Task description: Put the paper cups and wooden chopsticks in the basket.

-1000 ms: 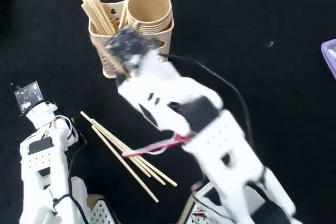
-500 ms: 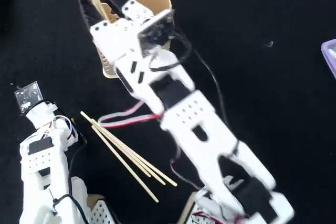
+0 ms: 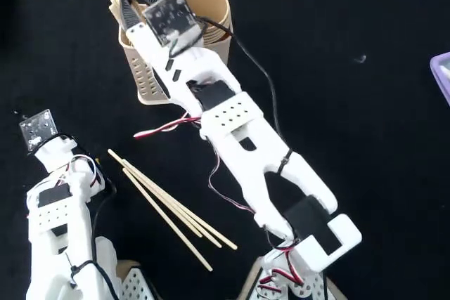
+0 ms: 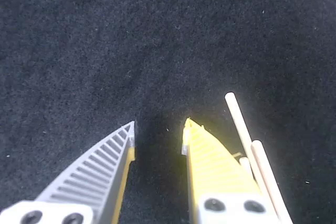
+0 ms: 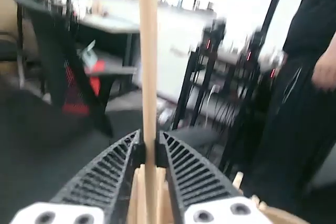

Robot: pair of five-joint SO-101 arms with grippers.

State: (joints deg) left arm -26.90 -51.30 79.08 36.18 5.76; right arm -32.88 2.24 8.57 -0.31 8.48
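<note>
Wooden chopstick [image 5: 148, 51] in right tool [image 5: 149, 136] over basket [image 3: 146, 79] rim, black table [image 3: 351, 138] around.

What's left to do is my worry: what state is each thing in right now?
basket: upright, partly filled.
paper cups: stacked inside the basket.
held chopsticks: upright, clamped over the basket.
right gripper: shut on the held chopsticks.
left gripper: open, empty, over the table.
loose chopsticks: lying on the table, outside the basket.

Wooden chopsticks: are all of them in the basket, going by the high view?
No, a bundle of chopsticks lies loose on the table, apart from the basket.
</note>
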